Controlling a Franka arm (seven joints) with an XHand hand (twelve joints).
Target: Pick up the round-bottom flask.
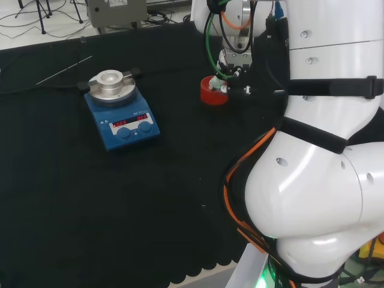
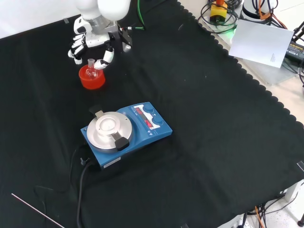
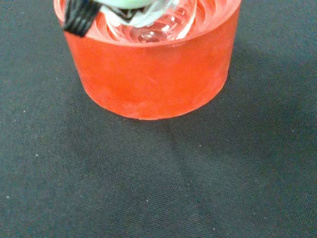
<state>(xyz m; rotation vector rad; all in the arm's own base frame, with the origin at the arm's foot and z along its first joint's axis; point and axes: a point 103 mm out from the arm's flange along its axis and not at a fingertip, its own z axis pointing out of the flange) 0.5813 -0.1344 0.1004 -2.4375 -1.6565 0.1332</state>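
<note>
The clear round-bottom flask sits upright in a red ribbed stand near the back of the cloth in the front view, its short neck pointing up. The hand hangs just above and behind it. Its fingers are partly bent to the left of the neck, apart from it. One white fingertip reaches down to the right of the neck, close to the glass. In the wrist view the flask's bulb rests in the stand, with a black fingertip at the rim. In the head view the hand is over the stand.
A blue hotplate stirrer with a round metal top stands in the middle of the cloth, its black cable trailing toward the front. A thin rod lies near the front left corner. Off the cloth, at the front view's right, lie white paper and cables.
</note>
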